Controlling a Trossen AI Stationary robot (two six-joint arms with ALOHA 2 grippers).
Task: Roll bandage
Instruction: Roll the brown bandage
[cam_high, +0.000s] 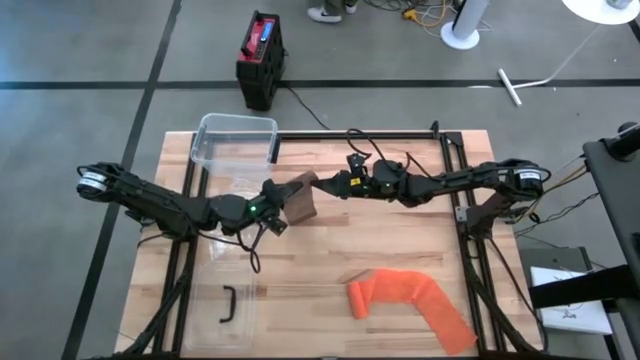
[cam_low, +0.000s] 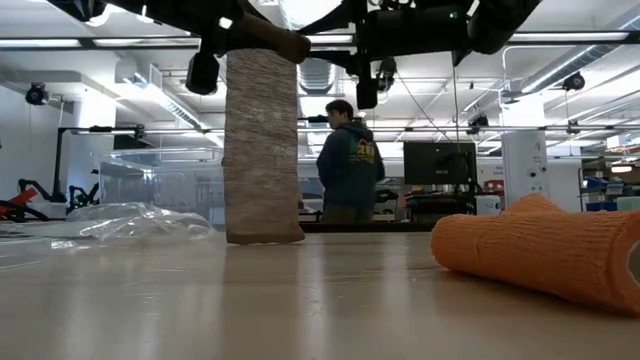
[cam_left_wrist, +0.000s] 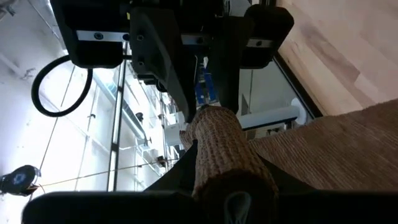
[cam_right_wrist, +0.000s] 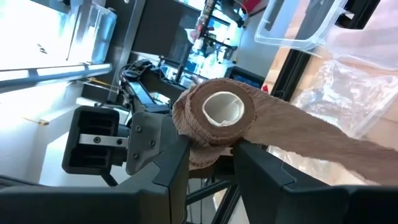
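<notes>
Bandage (cam_high: 300, 198), a brown elastic strip partly wound on a white core, hangs lifted above the middle of the bench (cam_high: 400, 240), between the two tools. The left tool (cam_high: 268, 205) pinches one end of the roll, fingers pressed onto the wound fabric. The right tool (cam_high: 335, 186) meets the roll's other end; its fingers straddle the roll and sit against it, though whether they grip firmly cannot be told. Holding the roll in the air lets the loose tail drape down freely, which probably keeps it flat and under light tension for winding.

The low view shows what the high view hides: the tail (cam_low: 262, 140) falls as a straight vertical band with its bottom edge resting on the bench. Both wrist views show the hollow core (cam_right_wrist: 222, 107) and the tail leaving the roll sideways. An orange bandage (cam_high: 410, 300) lies unrolled nearer the front edge, well apart. A clear plastic bin (cam_high: 235, 140) sits at the back left. A person (cam_low: 348, 160) stands in the room beyond.
</notes>
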